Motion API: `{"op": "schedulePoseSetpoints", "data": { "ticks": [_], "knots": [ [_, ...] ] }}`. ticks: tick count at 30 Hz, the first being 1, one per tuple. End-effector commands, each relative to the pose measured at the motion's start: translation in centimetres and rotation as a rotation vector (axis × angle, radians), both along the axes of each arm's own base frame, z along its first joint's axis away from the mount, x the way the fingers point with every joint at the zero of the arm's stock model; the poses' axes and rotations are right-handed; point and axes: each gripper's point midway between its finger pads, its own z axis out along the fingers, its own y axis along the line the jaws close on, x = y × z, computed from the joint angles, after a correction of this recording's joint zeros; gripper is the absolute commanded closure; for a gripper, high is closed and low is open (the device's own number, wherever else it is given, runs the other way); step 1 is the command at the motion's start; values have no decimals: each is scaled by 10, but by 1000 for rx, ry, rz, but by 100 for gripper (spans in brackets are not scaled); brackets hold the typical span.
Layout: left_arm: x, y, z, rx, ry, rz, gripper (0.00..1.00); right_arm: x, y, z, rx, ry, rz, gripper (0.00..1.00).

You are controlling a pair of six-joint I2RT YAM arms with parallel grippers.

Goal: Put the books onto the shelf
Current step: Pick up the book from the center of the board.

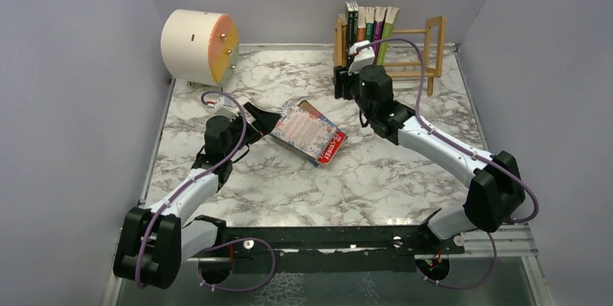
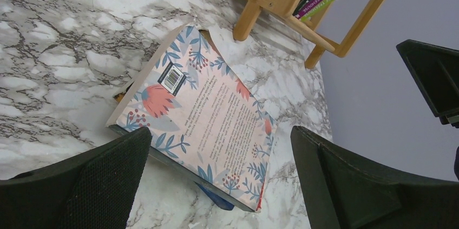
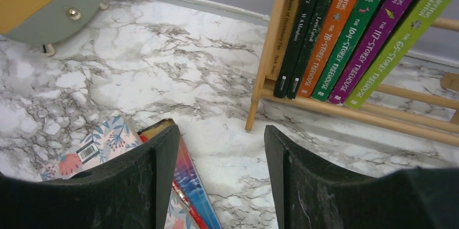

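Left wrist view is showing a floral paperback lying flat and face down on the marble tabletop, barcode upward, topping a small pile. The left gripper is hanging just beside the pile's near edge with its fingers spread wide and nothing between them. The right gripper is hovering in front of the shelf, fingers partly apart and gripping nothing. Seven shelved books are leaning together at the rack's left end, leaving free rail to their right.

These paperbacks are probably handling as light, thin and floppy things; a glossy cover is likely sliding under a weak pinch, and the top cover's far corner is already curling up. Lying flat, the book is offering little for the fingers to get under, so the best hold is probably across its thickness at an edge overhanging the pile, near the stiffer spine.

A red-and-blue edge is peeking from beneath, but how many books are lying in the pile is staying unclear. Front covers are facing down, the shelf's right end is running out of the right wrist view, and the left fingers are not touching the pile.
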Motion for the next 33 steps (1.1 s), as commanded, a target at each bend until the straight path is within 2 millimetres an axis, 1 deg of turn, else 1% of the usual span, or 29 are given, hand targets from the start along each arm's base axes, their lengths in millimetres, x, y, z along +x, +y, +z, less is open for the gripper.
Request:
{"op": "schedulePoseSetpoints", "data": {
  "ticks": [1, 5, 14, 26, 28, 29, 31, 33],
  "knots": [
    [-2, 2, 9, -10, -40, 5, 1, -2, -13, 17, 23, -55, -45, 43],
    [-1, 3, 10, -8, -44, 9, 1, -3, -12, 19, 23, -64, -40, 43],
    [-1, 3, 6, -5, -37, 8, 1, -2, -13, 14, 5, -59, -41, 43],
    [-3, 3, 8, -8, -44, 8, 1, -5, -16, 18, 9, -67, -46, 43],
    [-3, 3, 7, -8, -41, 8, 1, -8, -6, 17, -17, -70, 23, 43],
    [-3, 4, 5, -5, -36, 9, 1, -13, 8, 15, -36, -65, 115, 43],
    [-1, 3, 2, 0, -26, 8, 1, -19, 25, 3, -90, -33, 191, 43],
    [0, 3, -3, 0, -7, 6, 1, -24, 36, -10, -151, -8, 228, 43]
  ]
}}
